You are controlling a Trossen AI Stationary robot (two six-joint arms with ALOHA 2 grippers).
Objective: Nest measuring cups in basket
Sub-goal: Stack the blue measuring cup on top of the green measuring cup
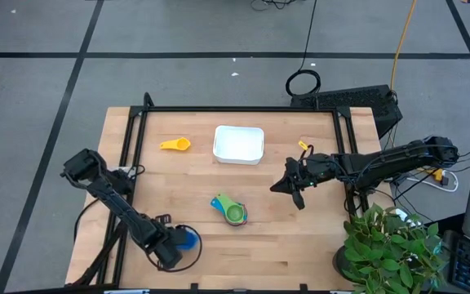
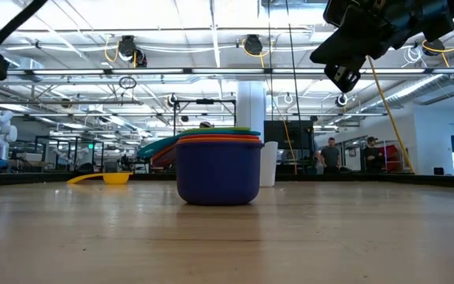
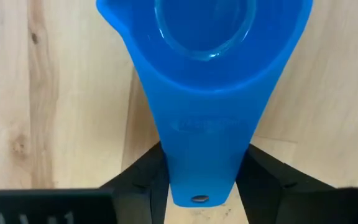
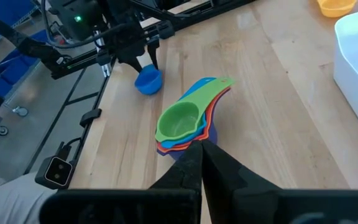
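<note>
The left gripper point(image 1: 174, 249) clamps the handle of the blue measuring cup point(image 1: 188, 238) at the table's near-left edge, bowl pointing away from the wrist. The nested stack of cups point(image 1: 231, 209), green uppermost, lies mid-table, handles pointing toward the far-left; the low view reveals its navy base. The right gripper point(image 1: 294, 189) hovers beside the stack, fingers pressed together. The yellow cup point(image 1: 175, 144) lies left of the white basket point(image 1: 238, 144).

Potted plant point(image 1: 390, 245); keyboard point(image 1: 353, 99); coiled cable point(image 1: 303, 82)
</note>
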